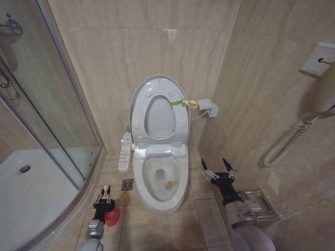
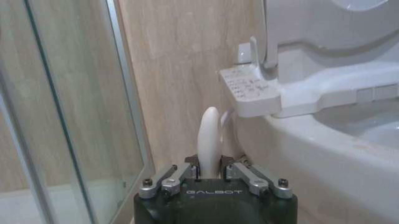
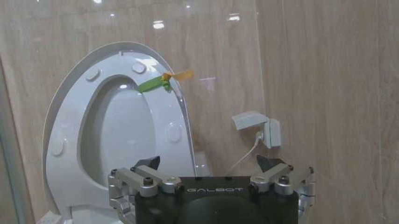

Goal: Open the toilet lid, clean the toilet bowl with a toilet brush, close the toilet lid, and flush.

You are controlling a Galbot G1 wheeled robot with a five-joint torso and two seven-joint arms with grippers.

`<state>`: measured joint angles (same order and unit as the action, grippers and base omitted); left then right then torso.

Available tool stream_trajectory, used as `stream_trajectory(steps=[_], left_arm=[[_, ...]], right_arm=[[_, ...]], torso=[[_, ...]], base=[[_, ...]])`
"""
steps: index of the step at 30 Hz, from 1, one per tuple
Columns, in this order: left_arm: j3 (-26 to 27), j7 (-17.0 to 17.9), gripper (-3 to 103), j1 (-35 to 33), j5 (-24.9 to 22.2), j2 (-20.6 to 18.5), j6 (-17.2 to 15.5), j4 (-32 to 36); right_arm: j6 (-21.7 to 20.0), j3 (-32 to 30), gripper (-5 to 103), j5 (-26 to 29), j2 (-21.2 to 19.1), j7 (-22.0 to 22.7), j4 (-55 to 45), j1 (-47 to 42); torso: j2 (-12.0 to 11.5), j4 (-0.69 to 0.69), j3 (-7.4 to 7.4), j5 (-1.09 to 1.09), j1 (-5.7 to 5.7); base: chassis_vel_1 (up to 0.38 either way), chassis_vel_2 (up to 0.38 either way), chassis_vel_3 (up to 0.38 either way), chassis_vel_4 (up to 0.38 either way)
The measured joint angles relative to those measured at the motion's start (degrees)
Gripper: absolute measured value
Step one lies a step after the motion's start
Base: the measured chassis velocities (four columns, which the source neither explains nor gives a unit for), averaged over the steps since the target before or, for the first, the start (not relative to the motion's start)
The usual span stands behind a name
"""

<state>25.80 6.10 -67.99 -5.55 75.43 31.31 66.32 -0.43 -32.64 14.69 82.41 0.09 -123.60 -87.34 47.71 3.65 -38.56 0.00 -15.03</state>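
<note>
From the head, the toilet lid (image 1: pixel 158 109) is standing upright against the far wall above the toilet bowl (image 1: pixel 159 180). At near left, the left gripper (image 1: pixel 103 197) is clenching the toilet brush (image 1: pixel 105 189) over its red holder (image 1: pixel 111 217). At right, the right gripper (image 1: pixel 218 169) is hanging spread, empty.

At the left wrist, the fingers are pinching the white handle (image 2: pixel 209 140) beside the bowl (image 2: pixel 324 149).

At the right wrist, the released gripper (image 3: pixel 209 164) is facing the raised lid (image 3: pixel 118 130).

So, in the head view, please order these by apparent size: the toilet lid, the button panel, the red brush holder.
1. The toilet lid, raised, largest.
2. The button panel, long and narrow.
3. The red brush holder, smallest, though the left hand partly hides it.
</note>
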Motion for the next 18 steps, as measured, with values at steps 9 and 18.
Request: stream_trajectory(steps=[9,18], left_arm=[[-0.4,1.6,22,-5.5,0.1,-0.5,-2.1,13.7],[0.0,6.6,22,-12.9,2.7,-2.4,-8.6,34.6]], right_arm=[[0.0,0.0,100,0.0,0.0,0.0,0.0,0.0],[0.0,0.0,100,0.0,0.0,0.0,0.0,0.0]], torso=[[0.0,0.00,0.00,0.00,0.00],[0.0,0.00,0.00,0.01,0.00]], base=[[0.000,0.000,0.000,0.000],[0.000,0.000,0.000,0.000]])
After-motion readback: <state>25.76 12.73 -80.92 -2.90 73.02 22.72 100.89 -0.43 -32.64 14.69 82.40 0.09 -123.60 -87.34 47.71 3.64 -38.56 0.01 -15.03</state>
